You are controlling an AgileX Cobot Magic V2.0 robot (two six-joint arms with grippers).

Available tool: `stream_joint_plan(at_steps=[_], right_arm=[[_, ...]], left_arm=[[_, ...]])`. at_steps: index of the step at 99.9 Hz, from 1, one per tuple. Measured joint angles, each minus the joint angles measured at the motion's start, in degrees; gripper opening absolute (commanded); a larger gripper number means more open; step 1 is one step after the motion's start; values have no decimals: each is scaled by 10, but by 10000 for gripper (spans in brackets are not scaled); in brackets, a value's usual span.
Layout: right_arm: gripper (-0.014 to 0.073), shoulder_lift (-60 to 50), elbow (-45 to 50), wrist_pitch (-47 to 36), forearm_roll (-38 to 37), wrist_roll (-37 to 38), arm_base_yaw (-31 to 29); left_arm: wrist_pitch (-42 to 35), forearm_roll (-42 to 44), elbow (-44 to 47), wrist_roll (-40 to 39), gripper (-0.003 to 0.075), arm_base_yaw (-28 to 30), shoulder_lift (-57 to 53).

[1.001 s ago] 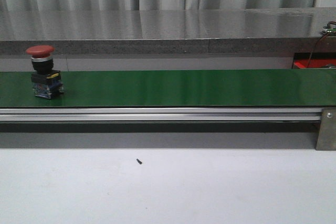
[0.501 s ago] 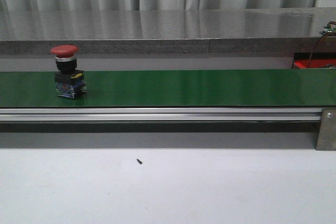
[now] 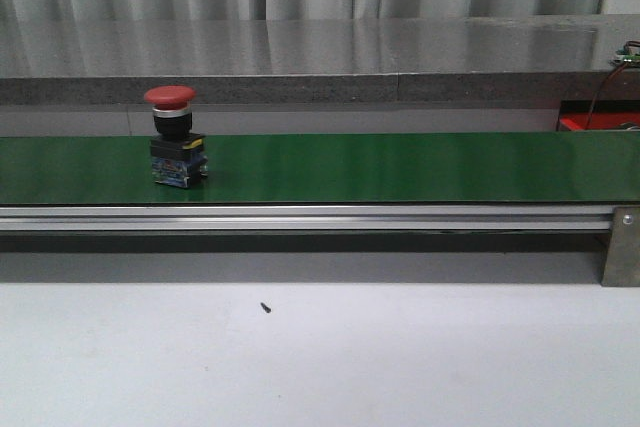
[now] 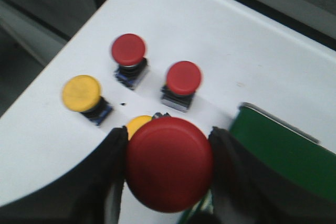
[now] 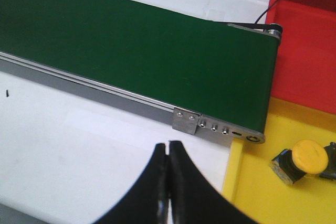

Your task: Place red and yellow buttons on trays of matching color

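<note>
Best bet here was probably to wait for the red button [image 3: 173, 135] to ride the green belt [image 3: 400, 167] toward the right end, then open up and grab it upright. It stood on the belt's left part, well apart from the right gripper [image 5: 168, 153], which was pinched shut on nothing. The left gripper [image 4: 168, 166] clamped another red button [image 4: 169, 163].

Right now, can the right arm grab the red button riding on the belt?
Probably not yet. The red button sits near the belt's left end, while the right gripper hangs shut near the right end, by the yellow tray. Nothing blocks the way; the button is just far off.
</note>
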Motion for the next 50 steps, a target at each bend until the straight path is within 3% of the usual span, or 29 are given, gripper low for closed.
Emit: stream_joint_plan(at_steps=[29,50], right_arm=[[-68,0,0,0,0,0,0],[-68,0,0,0,0,0,0]], left_arm=[[31,0,2,19,113,-117,5],[40,0,3,21,118,-150,34]])
